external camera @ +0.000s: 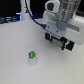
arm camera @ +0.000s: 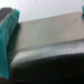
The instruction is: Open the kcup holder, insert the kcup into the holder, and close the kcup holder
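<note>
One kcup (external camera: pixel 32 55), tiny, likely light and rigid; grip its sides. Gripper (external camera: pixel 60 45) hangs apart; jaw state unclear.

Exterior view looks down from above, fairly near; wrist view sits very close to a surface

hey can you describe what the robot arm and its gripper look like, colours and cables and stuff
In the exterior view, the white boxy arm end carries a black gripper below it, with dark blocky fingers. A thin dark cable loops towards the white housing. The wrist view shows teal-green finger pads at close range. The frames are too blurry to reveal any markings.
</note>
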{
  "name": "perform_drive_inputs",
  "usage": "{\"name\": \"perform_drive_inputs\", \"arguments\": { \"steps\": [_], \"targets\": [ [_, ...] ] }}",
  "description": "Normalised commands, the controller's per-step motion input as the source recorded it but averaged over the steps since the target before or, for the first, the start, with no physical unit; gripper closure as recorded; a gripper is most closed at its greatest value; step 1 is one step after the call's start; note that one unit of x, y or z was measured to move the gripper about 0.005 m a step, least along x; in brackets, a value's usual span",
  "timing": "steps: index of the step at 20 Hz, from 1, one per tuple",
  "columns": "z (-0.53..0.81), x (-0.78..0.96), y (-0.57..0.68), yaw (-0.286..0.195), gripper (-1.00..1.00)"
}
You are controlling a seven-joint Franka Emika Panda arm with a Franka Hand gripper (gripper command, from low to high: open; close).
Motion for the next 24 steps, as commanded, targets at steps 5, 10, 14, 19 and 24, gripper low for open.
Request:
{"name": "perform_drive_inputs", "arguments": {
  "steps": [5, 10, 14, 19, 24],
  "targets": [
    [0.32, 0.38, -0.3, -0.145, -1.0],
    [0.35, 0.28, -0.48, -0.208, -1.0],
    [0.26, 0.2, -0.57, -0.231, -1.0],
    [0.19, 0.14, -0.52, -0.248, -1.0],
    [0.05, 0.01, -0.46, -0.286, -1.0]
  ]
}}
